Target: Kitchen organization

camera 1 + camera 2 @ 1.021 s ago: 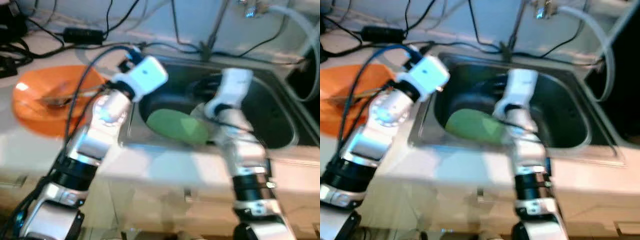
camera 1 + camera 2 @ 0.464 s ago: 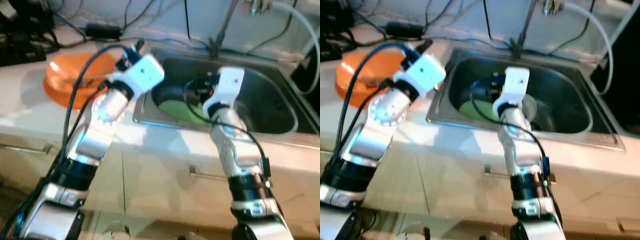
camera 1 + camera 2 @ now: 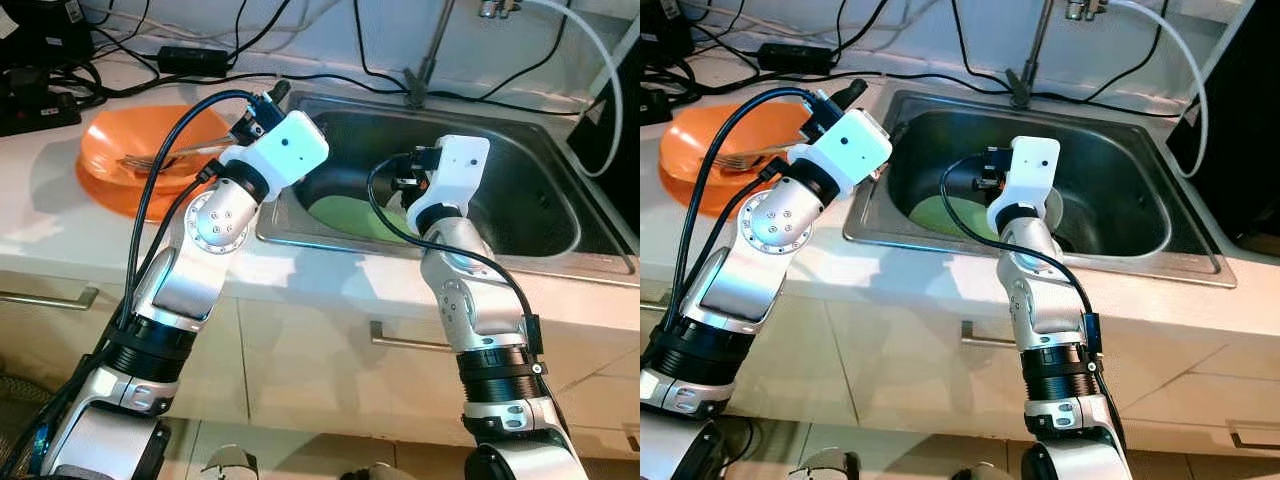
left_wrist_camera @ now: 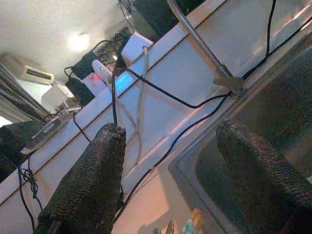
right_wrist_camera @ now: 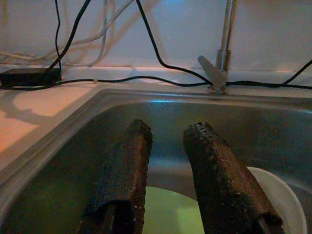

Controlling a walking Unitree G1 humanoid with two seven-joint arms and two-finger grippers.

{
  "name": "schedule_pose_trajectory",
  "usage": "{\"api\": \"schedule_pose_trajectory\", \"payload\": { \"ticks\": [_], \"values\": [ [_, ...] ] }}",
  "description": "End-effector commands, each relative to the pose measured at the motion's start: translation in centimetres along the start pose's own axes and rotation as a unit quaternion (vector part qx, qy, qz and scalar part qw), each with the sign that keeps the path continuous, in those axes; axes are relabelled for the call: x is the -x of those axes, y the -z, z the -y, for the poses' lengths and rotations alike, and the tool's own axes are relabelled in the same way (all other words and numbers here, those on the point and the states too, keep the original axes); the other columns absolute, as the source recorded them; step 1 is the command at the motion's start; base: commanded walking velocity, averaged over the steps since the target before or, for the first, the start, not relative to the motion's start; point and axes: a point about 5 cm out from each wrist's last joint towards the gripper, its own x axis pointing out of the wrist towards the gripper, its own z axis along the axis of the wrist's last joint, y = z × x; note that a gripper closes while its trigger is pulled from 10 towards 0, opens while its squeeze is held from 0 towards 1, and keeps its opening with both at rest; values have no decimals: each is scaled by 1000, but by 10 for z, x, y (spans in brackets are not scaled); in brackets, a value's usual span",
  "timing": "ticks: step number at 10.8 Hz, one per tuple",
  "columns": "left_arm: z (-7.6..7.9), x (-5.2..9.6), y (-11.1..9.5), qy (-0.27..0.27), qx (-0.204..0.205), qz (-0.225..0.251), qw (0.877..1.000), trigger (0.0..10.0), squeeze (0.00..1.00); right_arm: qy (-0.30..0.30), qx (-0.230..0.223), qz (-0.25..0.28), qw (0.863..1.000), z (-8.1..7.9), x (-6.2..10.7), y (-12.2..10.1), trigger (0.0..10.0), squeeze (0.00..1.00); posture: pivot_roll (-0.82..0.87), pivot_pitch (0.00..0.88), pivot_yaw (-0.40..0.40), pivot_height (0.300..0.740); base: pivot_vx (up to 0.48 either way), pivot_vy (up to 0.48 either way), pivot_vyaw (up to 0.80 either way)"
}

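Plate (image 3: pixel 352 215), green, lies flat on the bottom of the steel sink (image 3: pixel 1120 170), partly hidden behind the right arm; a white plate (image 5: pixel 273 192) lies just beside it, deeper in the basin. Both look stiff, thin and likely breakable, and probably slick if the basin is wet, so the rim is the place to take hold, pinched from the edge rather than pressed from above.

Right gripper (image 5: pixel 165 161) hangs inside the sink above the green plate, its two fingers (image 5: pixel 124 180) apart with a narrow gap and nothing between them. Left gripper (image 4: pixel 170 161) hovers over the sink's near left corner, fingers spread wide and empty, pointing toward the faucet (image 4: pixel 209 56) and the black cables along the back wall.

On the desk (image 3: pixel 40 215) to the left of the sink sits an orange bowl (image 3: pixel 110 165) with a fork (image 3: pixel 165 155) resting in it. More cables and a black power brick (image 3: pixel 190 57) lie behind it.
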Motion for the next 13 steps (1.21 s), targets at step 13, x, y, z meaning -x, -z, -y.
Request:
{"api": "schedule_pose_trajectory", "payload": {
  "ticks": [13],
  "values": [
    [29,19,-1,101,-130,21,986,10000,0,-2,4,1,1000,1,0,-2,10000,0,16,66,-125,719,0,0,0]
  ]
}}
